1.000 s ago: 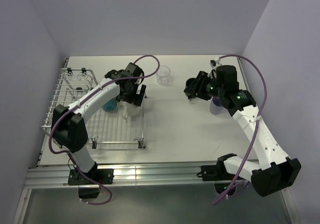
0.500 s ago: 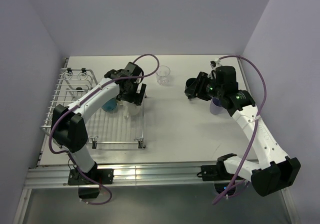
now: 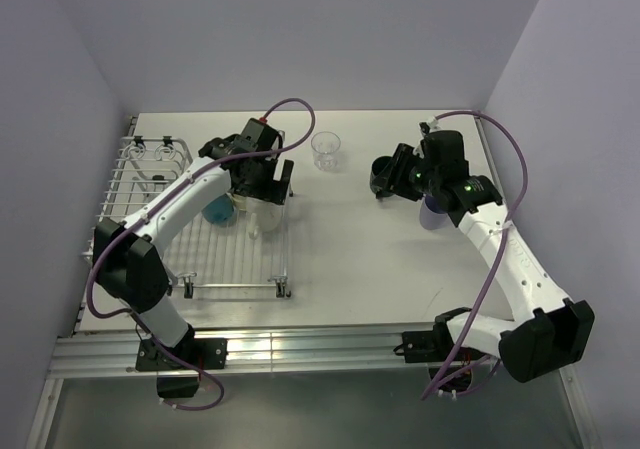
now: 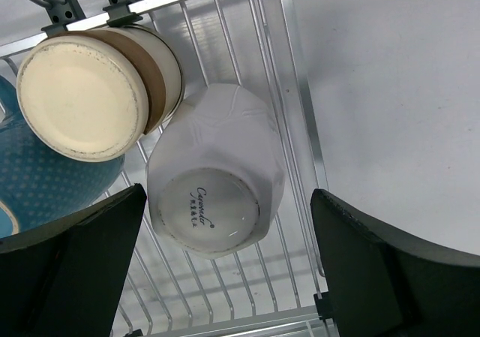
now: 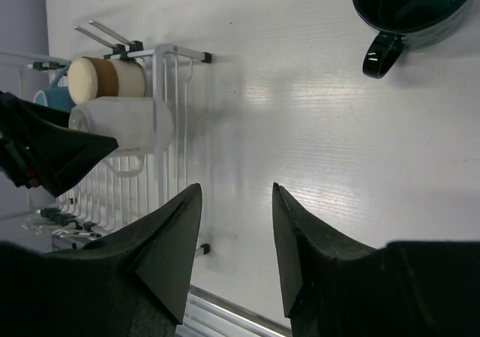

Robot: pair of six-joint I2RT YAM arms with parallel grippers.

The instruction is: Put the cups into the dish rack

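Observation:
The silver dish rack (image 3: 232, 261) stands at the left. Inside it lie a white mug (image 4: 217, 179) upside down, a brown cup (image 4: 90, 89) and a light blue mug (image 4: 45, 191). My left gripper (image 3: 262, 181) hovers just over the white mug (image 3: 262, 219), wide open and apart from it. A clear glass (image 3: 326, 151) stands on the table behind. My right gripper (image 5: 236, 239) is open and empty, close beside the dark teal mug (image 3: 383, 177), which shows upright (image 5: 416, 7) at that view's top. A lavender cup (image 3: 433, 215) peeks out under the right arm.
The rack's right rim (image 4: 298, 112) runs just beside the white mug. A cutlery holder (image 3: 160, 154) sits at the rack's back left corner. White walls close in at the back and both sides. The table's front rail (image 3: 320, 349) carries both arm bases.
My left gripper has risen and drawn back a little from the white mug, still open. The right arm has shifted slightly; its jaws keep the same gap.

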